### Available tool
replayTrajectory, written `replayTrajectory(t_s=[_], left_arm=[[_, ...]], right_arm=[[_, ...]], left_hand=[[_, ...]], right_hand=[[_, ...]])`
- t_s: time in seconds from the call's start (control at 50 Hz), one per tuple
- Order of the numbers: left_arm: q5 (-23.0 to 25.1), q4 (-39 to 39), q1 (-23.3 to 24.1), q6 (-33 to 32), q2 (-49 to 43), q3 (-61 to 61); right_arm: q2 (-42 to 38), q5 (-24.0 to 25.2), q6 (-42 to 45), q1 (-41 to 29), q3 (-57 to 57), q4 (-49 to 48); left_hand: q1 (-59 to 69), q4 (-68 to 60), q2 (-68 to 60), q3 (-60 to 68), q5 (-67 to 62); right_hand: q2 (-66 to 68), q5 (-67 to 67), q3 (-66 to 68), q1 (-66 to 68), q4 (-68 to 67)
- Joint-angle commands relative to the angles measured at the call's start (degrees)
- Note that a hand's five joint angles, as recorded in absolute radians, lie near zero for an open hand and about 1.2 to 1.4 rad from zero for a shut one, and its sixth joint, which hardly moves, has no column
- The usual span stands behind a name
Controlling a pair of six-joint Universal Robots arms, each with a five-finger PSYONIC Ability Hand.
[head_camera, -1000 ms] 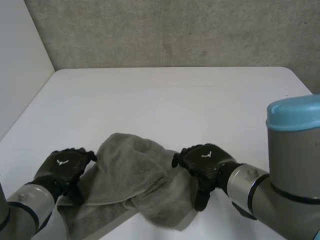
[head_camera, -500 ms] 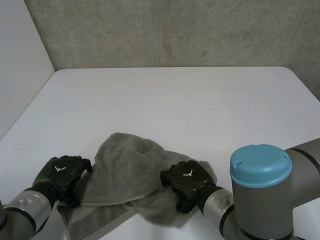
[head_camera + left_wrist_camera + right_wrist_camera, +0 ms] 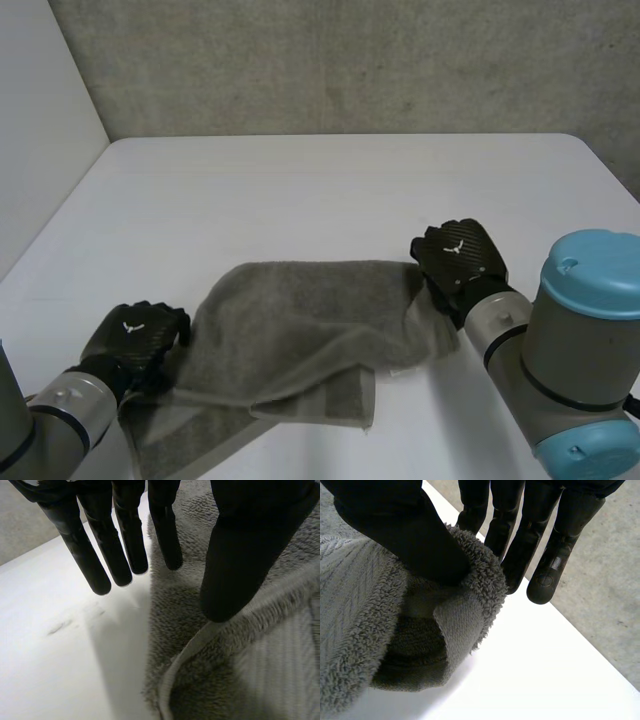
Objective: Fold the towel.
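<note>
grey towel [image 3: 300,320] is lying partly folded on the white table [image 3: 330,180], sitting toward the 6 o'clock side in head view, with a lower layer sticking out at 7 o'clock. the right hand [image 3: 460,255] is sitting at the towel's 2 o'clock corner, thumb and fingers [image 3: 520,555] clamping a rolled fold of the terry edge between them. the left hand [image 3: 135,335] is resting at the towel's 9 o'clock edge, fingers [image 3: 100,555] hanging straight and apart over the towel edge and bare table, thumb tip sitting at the hem, not gripping. concrete wall [image 3: 350,60] is running behind the table at 12 o'clock
</note>
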State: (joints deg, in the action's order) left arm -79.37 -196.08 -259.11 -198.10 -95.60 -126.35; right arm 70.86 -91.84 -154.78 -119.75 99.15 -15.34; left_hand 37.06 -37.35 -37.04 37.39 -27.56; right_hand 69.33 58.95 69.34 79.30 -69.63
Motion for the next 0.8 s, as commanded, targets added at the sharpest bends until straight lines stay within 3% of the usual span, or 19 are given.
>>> replayTrajectory(t_s=[0.02, 0.48, 0.8], left_arm=[[-0.1, 2.6, 1.4, 0.2, 3.5, -1.3], [1.3, 5.4, 1.3, -0.5, 7.7, -4.3], [1.3, 4.5, 0.4, -0.6, 3.4, -3.5]], right_arm=[[-0.9, 0.3, -0.1, 0.3, -0.6, 0.1], [-3.1, 0.7, 0.5, 0.9, -1.3, 0.4], [-3.3, 0.8, 0.5, 1.0, -1.3, 0.4]], left_hand=[[-3.8, 4.1, 3.8, -4.1, 4.3], [-3.5, 3.8, 3.4, -3.8, 4.0], [-2.6, 2.9, 2.6, -2.9, 3.1]], right_hand=[[10.7, 11.0, 10.7, 0.7, -10.4], [10.7, 11.0, 10.7, 0.7, -10.4], [10.7, 11.0, 10.7, 0.7, -10.4]])
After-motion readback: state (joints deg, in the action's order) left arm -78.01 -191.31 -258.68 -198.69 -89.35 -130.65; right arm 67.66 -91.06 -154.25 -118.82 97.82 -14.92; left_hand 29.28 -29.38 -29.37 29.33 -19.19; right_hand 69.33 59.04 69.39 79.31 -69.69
